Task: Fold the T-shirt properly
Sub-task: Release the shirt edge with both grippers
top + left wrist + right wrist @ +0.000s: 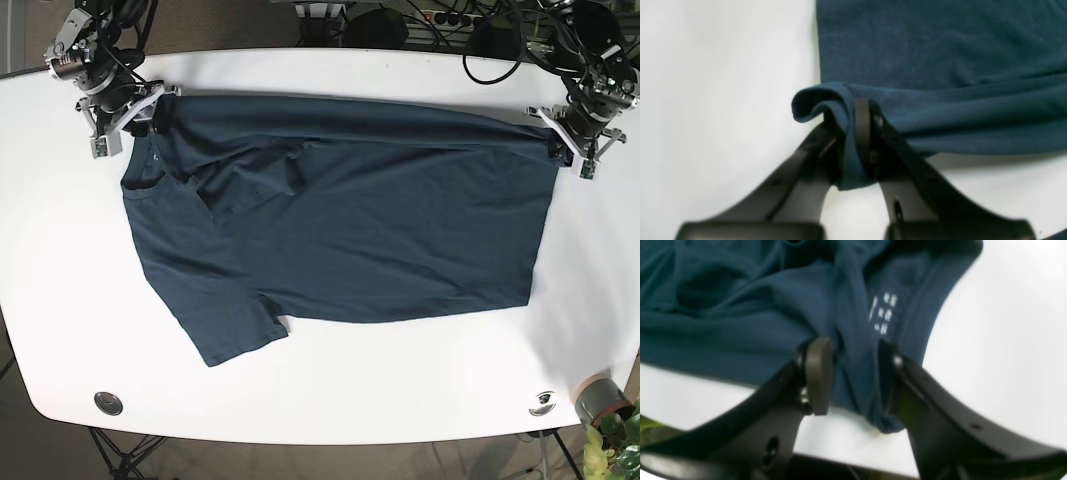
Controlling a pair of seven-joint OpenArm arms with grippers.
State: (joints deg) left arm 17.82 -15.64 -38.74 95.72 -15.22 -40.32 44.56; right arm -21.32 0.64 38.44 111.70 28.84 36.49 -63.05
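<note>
The T-shirt (340, 230) lies spread across the middle of the table (330, 400), its collar end to the left and its hem end to the right. One sleeve (235, 325) points toward the near edge. The far side is folded over onto the body. The right gripper (140, 118) sits at the far left corner of the shirt, the left gripper (560, 135) at the far right corner.

A big white table in a room

The white table (330, 405) has round corners. Black cables (480, 30) lie behind it. A green plant (615, 440) sits by one corner.
</note>
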